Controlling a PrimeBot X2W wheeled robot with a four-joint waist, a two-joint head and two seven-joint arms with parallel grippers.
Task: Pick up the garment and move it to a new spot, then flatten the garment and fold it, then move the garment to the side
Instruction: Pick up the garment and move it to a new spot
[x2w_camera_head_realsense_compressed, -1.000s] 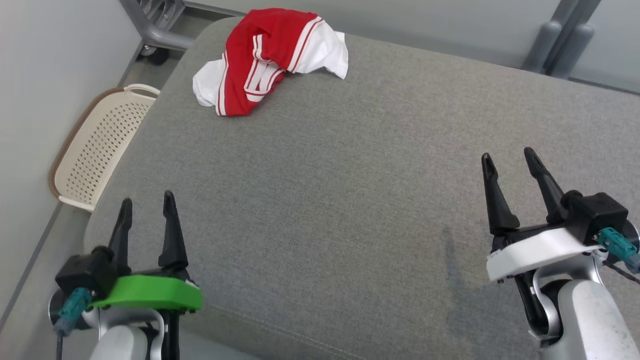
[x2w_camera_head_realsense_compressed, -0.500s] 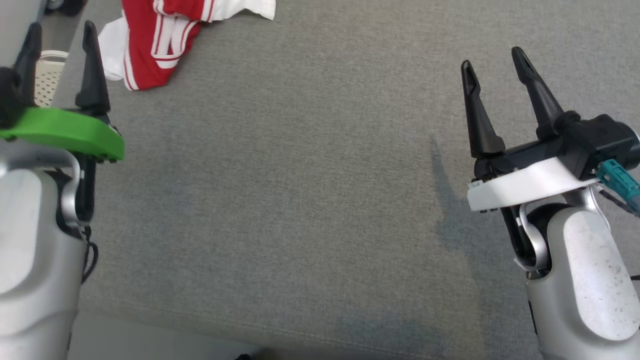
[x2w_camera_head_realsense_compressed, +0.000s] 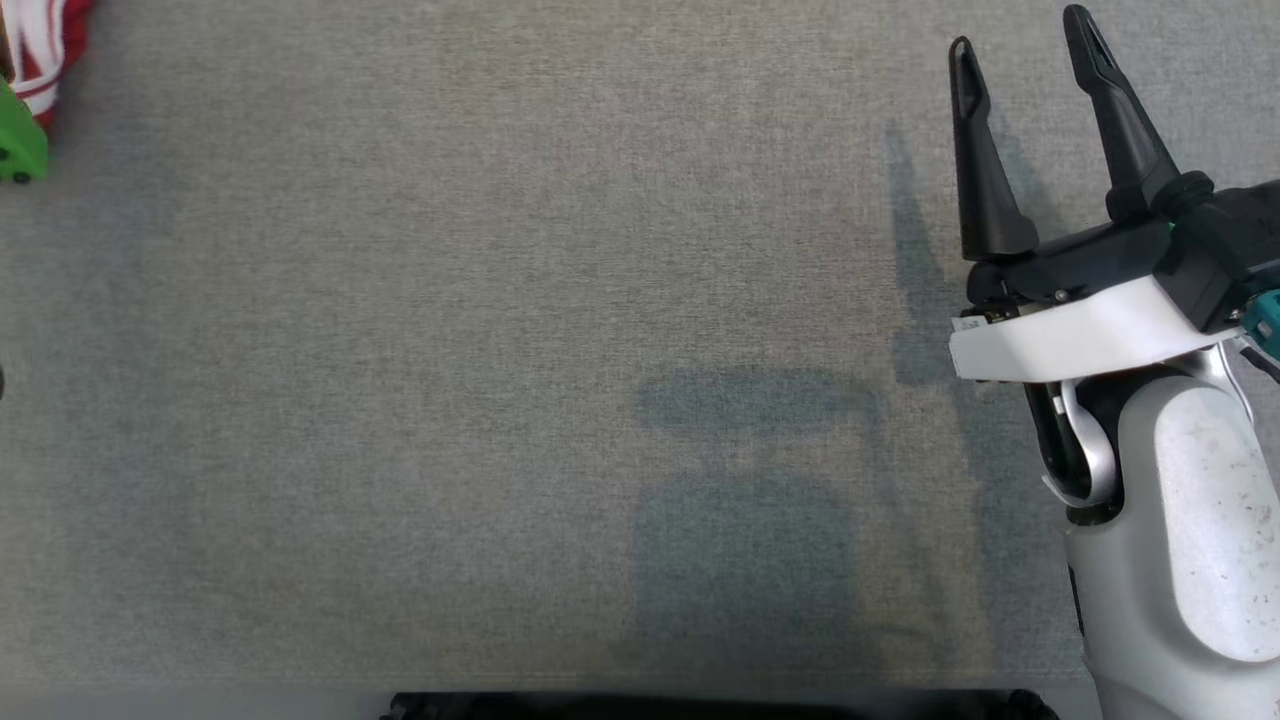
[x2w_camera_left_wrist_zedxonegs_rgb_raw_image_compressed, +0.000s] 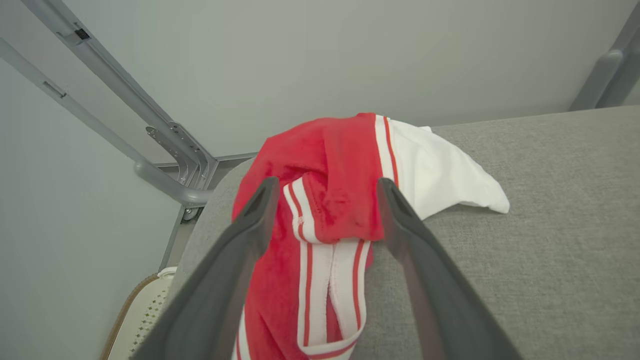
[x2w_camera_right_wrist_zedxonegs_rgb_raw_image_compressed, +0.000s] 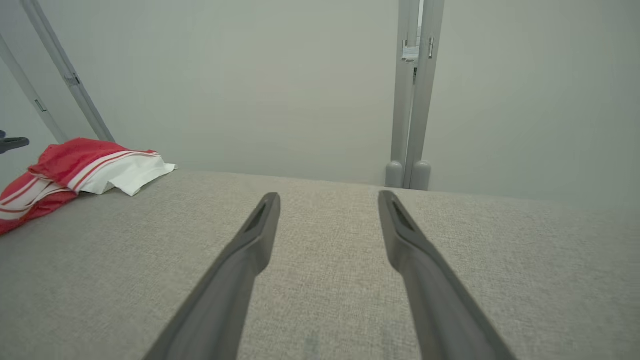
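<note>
Garment (x2w_camera_left_wrist_zedxonegs_rgb_raw_image_compressed: 330, 150) ahead of spread left fingers (x2w_camera_left_wrist_zedxonegs_rgb_raw_image_compressed: 250, 225).

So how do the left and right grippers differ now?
The left gripper frames the red-and-white garment between its fingers; the right gripper frames bare grey cushion. The left gripper has a green mount, the right gripper a white mount. Both are open, holding nothing.

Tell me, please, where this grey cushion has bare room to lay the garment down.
The grey cushion is bare across its whole middle, from the right gripper over to the garment at its far left corner. That corner is crowded: the left gripper hangs open at the crumpled garment.
</note>
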